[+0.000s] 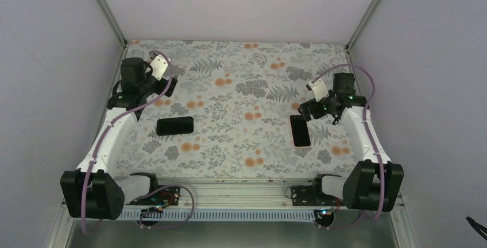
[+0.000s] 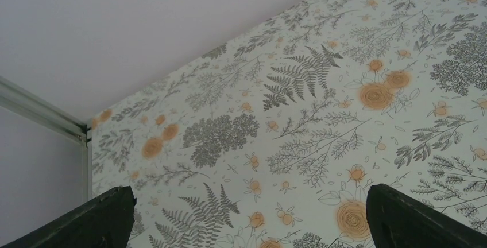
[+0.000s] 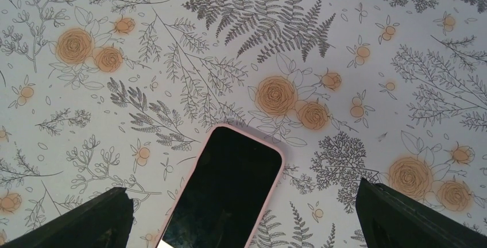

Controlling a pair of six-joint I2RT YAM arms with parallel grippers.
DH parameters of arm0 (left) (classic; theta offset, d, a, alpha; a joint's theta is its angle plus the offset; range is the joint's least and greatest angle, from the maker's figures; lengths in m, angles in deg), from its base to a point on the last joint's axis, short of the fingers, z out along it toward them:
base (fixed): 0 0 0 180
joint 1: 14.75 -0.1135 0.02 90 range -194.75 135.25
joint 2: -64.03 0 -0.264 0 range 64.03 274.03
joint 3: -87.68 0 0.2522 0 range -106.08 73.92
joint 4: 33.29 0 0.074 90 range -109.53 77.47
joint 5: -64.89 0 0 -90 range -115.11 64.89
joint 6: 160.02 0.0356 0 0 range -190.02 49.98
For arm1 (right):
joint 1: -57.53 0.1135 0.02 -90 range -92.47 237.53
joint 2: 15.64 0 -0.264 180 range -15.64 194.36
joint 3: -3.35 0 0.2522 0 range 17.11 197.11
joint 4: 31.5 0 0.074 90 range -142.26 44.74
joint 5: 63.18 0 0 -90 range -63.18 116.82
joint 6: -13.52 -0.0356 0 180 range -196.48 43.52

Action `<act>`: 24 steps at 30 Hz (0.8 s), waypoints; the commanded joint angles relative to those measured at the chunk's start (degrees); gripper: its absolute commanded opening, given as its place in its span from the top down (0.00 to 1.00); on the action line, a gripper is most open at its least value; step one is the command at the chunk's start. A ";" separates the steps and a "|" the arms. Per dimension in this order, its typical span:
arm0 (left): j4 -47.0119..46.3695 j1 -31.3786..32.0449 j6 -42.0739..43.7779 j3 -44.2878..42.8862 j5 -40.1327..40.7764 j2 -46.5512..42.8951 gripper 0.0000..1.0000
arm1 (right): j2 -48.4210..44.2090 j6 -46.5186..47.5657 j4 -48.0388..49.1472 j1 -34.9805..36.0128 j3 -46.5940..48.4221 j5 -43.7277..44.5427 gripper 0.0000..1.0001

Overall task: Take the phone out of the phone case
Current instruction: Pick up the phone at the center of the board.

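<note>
The pink phone case (image 1: 300, 130) lies on the floral table (image 1: 241, 76) beneath the right gripper (image 3: 244, 189), whose jaws are spread. A bare black phone (image 1: 175, 126) rests well apart, nearer the left gripper (image 2: 250, 192) – its jaws also spread. Both grippers are empty, but the removal does not look done: a glossy black phone still sits in the pink case.

pink phone case (image 1: 300, 131) flat, just beside right gripper (image 1: 304, 111) | black slab (image 1: 175, 126) flat, left-centre of table (image 1: 241, 81)

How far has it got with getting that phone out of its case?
Nothing looks done: the black glossy phone still sits inside its pink rounded case. In hand: the right tool hovers open above it; the left tool is open elsewhere. Left: gripping and pulling them apart.
</note>
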 commanded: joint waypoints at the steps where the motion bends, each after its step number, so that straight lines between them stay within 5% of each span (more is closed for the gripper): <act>1: -0.97 0.24 0.15 0.00 0.47 -1.63 0.00 | 1.17 -0.33 -2.46 -0.62 2.48 0.43 0.00; 18: 2.24 0.29 1.44 -1.42 4.33 2.53 0.00 | 18.55 -12.87 -12.76 1.61 12.70 4.86 0.00; 24: 2.12 0.31 2.16 0.65 6.19 2.32 0.00 | 21.48 -16.56 -8.83 2.82 10.58 9.25 0.00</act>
